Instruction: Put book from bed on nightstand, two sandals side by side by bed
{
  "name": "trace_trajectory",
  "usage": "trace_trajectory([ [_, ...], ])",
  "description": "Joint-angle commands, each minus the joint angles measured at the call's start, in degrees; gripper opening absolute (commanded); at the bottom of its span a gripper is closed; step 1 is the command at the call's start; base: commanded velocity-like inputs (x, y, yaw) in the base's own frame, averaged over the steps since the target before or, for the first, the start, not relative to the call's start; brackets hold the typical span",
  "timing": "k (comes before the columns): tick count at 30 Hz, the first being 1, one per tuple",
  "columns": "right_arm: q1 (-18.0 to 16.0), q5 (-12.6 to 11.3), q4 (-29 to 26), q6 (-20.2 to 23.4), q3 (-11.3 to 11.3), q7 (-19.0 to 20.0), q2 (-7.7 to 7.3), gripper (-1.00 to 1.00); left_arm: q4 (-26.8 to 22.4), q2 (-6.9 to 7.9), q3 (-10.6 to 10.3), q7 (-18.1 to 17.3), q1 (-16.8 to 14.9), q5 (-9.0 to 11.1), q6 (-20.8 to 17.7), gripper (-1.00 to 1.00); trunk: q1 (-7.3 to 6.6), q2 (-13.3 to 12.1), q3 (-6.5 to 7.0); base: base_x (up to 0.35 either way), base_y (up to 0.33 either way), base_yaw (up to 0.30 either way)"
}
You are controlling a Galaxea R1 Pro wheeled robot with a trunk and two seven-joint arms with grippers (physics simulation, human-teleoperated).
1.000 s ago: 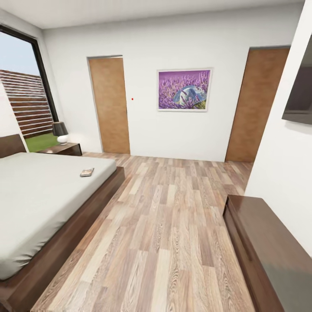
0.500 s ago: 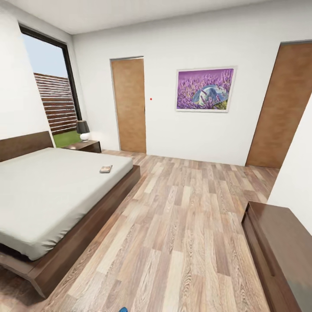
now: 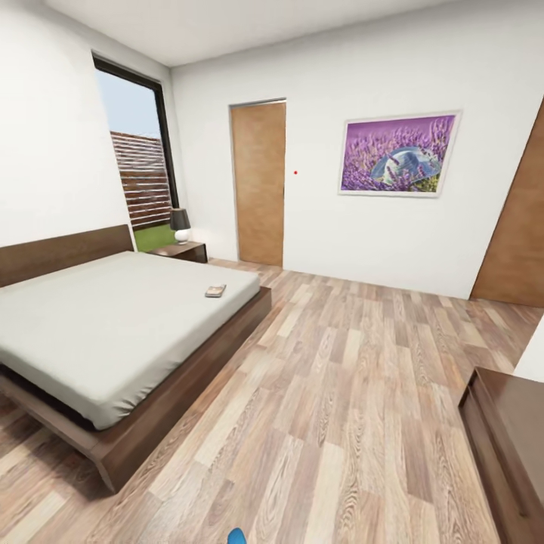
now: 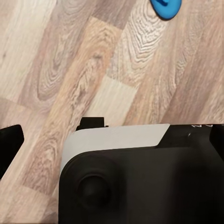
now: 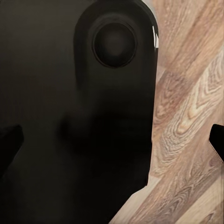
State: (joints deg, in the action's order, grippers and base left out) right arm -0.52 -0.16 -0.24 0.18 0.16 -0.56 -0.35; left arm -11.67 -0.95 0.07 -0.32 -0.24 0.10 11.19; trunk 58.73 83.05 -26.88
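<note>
One book (image 3: 215, 291) on the bed (image 3: 113, 317), flat on the off-white mattress near the 2 o'clock corner of the mattress as the head view sees it, close to the edge facing the open floor. Bed fills the 9 o'clock side of the head view, dark headboard against the white wall. Nightstand (image 3: 181, 251) stands past the bed's far side at roughly 11 o'clock, under the tall window (image 3: 140, 177), with a small dark-shaded lamp (image 3: 180, 224) on its top. Book and nightstand are well apart.

Sandals: one bright blue sandal (image 3: 237, 537) just shows at the 6 o'clock edge of the head view, on the wood-plank floor (image 3: 340, 408), well apart from the bed. The left wrist view catches a blue sandal (image 4: 165, 8) lying on the planks, mostly cut off by the frame edge.

Left fingers (image 4: 10, 143): dark tips sit at both side edges of the wrist view, so spread wide, nothing between them; robot body and floor lie below. Right fingers (image 5: 9, 140): same picture, tips far apart at the edges, holding nothing and touching nothing.

Also in the room: wooden door (image 3: 259, 195), purple flower picture (image 3: 398, 154) on the far wall, long dark bench (image 3: 506, 438) at 4 o'clock.
</note>
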Motion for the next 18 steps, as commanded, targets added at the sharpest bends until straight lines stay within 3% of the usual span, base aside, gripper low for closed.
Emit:
trace_trajectory([
  [1,0.0,0.0,0.0,0.0,0.0,-0.1,0.00,1.00,0.0,-0.01,0.0,0.0,0.0,0.0,0.1,1.00,0.00,0.0,-0.05,0.000,0.000,0.268],
  [18,0.0,0.0,0.0,0.0,0.0,-0.1,0.00,1.00,0.0,0.04,0.0,0.0,0.0,0.0,0.1,1.00,0.00,0.0,-0.05,0.000,0.000,0.272],
])
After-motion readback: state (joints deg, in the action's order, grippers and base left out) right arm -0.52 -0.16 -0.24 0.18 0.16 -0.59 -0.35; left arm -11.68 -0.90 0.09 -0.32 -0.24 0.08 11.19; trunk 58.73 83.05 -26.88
